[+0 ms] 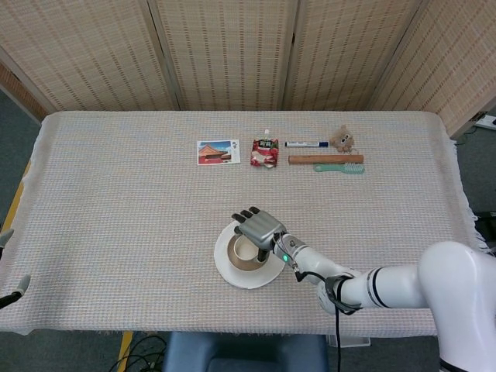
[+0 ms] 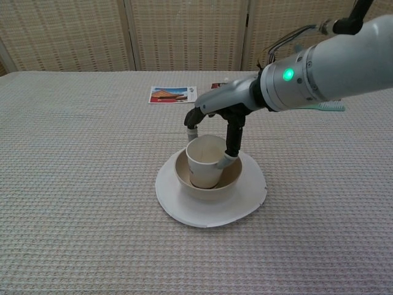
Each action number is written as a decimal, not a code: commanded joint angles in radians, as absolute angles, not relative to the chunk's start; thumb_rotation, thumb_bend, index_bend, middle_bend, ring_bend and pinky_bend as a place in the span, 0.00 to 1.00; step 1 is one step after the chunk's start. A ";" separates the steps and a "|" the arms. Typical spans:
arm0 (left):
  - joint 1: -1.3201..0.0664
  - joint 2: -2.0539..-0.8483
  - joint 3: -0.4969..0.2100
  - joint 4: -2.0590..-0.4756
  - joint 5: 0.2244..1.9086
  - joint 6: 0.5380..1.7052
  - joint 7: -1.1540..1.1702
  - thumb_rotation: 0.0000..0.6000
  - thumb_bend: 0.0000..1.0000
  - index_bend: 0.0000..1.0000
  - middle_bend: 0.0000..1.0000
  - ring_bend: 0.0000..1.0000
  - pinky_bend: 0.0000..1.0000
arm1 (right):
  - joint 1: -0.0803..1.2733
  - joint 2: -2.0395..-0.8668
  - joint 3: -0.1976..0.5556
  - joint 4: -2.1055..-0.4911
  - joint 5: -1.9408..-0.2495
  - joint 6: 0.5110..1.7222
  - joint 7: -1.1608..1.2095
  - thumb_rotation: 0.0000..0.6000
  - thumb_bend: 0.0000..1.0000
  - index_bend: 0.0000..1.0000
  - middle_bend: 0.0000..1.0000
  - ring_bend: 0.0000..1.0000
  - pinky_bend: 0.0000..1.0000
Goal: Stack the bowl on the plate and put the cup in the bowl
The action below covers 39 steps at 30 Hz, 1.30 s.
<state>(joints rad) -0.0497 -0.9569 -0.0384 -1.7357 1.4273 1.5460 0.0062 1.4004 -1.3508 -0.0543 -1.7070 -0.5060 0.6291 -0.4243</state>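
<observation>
Right hand (image 2: 215,120) hangs over the middle of the table and pinches the cup (image 2: 205,161) at its rim: a thumb tip (image 2: 225,161) presses the near-right side of the rim and another fingertip touches the far-left side, with the other fingers curved above the opening. In the head view this hand (image 1: 260,227) covers only a small part of the cup (image 1: 246,249), so most of the pale rim shows there.

The cup is inside the bowl (image 2: 183,178), upright or almost upright, and its lower part is hidden behind the bowl wall. I cannot tell if its base touches the bowl bottom. The bowl sits on the white plate (image 2: 245,200), near the plate's center, and the plate lies flat on the woven tablecloth (image 2: 80,184).

Left hand (image 1: 6,288) shows only at the left edge of the head view, well apart from the plate; it is cut off by the frame and I cannot tell how its fingers lie.

Along the far side of the table there is a row of small things: a postcard (image 1: 218,152), a red pouch (image 1: 265,153), a marker (image 1: 306,144), a little teddy bear (image 1: 341,138), a brown stick (image 1: 314,159) and a green toothbrush (image 1: 341,167) just beside the stick. Folding screens (image 1: 232,54) stand behind the table.
</observation>
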 commanded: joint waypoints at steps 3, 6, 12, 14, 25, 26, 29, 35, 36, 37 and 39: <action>-0.045 -0.957 -0.041 -1.735 1.429 1.548 0.003 1.00 0.35 0.09 0.00 0.00 0.19 | 1.416 -1.363 -0.067 -1.700 -0.486 0.629 -0.436 1.00 0.25 0.34 0.00 0.00 0.00; -0.043 -0.956 -0.042 -1.737 1.429 1.547 0.005 1.00 0.35 0.09 0.00 0.00 0.19 | 1.424 -1.363 -0.075 -1.701 -0.472 0.625 -0.438 1.00 0.25 0.33 0.00 0.00 0.00; -0.040 -0.954 -0.046 -1.743 1.429 1.548 0.011 1.00 0.35 0.09 0.00 0.00 0.19 | 1.436 -1.344 -0.082 -1.719 -0.462 0.629 -0.439 1.00 0.25 0.14 0.00 0.00 0.00; -0.040 -0.952 -0.048 -1.746 1.428 1.547 0.012 1.00 0.35 0.09 0.00 0.00 0.19 | 1.434 -1.328 -0.081 -1.736 -0.472 0.641 -0.438 1.00 0.25 0.07 0.00 0.00 0.00; -0.044 -0.934 -0.059 -1.794 1.430 1.545 0.058 1.00 0.35 0.09 0.00 0.00 0.19 | 1.361 -1.130 -0.064 -1.921 -0.606 0.729 -0.397 1.00 0.23 0.00 0.00 0.00 0.00; -0.045 -0.930 -0.060 -1.802 1.431 1.543 0.068 1.00 0.35 0.09 0.00 0.00 0.19 | 1.341 -1.097 -0.062 -1.947 -0.636 0.743 -0.386 1.00 0.23 0.00 0.00 0.00 0.00; -0.051 -0.925 -0.062 -1.828 1.431 1.538 0.097 1.00 0.35 0.09 0.00 0.00 0.19 | 1.280 -1.013 -0.056 -2.006 -0.722 0.779 -0.346 1.00 0.23 0.00 0.00 0.00 0.00; -0.069 -0.918 -0.066 -1.876 1.439 1.519 0.152 1.00 0.35 0.09 0.00 0.00 0.19 | 1.094 -0.891 -0.075 -2.065 -0.938 0.919 -0.259 1.00 0.21 0.00 0.00 0.00 0.00; -0.074 -0.917 -0.066 -1.884 1.443 1.512 0.166 1.00 0.35 0.09 0.00 0.00 0.19 | 1.042 -0.885 -0.091 -2.061 -0.984 0.976 -0.258 1.00 0.21 0.00 0.00 0.00 0.00; -0.080 -0.915 -0.066 -1.889 1.444 1.505 0.180 1.00 0.35 0.09 0.00 0.00 0.19 | 1.001 -0.887 -0.103 -2.054 -1.013 1.027 -0.266 1.00 0.21 0.00 0.00 0.00 0.00; -0.094 -0.910 -0.069 -1.903 1.440 1.486 0.207 1.00 0.35 0.09 0.00 0.00 0.19 | 0.899 -0.906 -0.123 -2.030 -1.061 1.171 -0.295 1.00 0.21 0.00 0.00 0.00 0.00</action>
<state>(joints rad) -0.0823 -0.9147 -0.0666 -1.8912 1.4400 1.4997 0.1904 1.0645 -0.9151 -0.0834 -2.0387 -0.9477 0.9699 -0.2899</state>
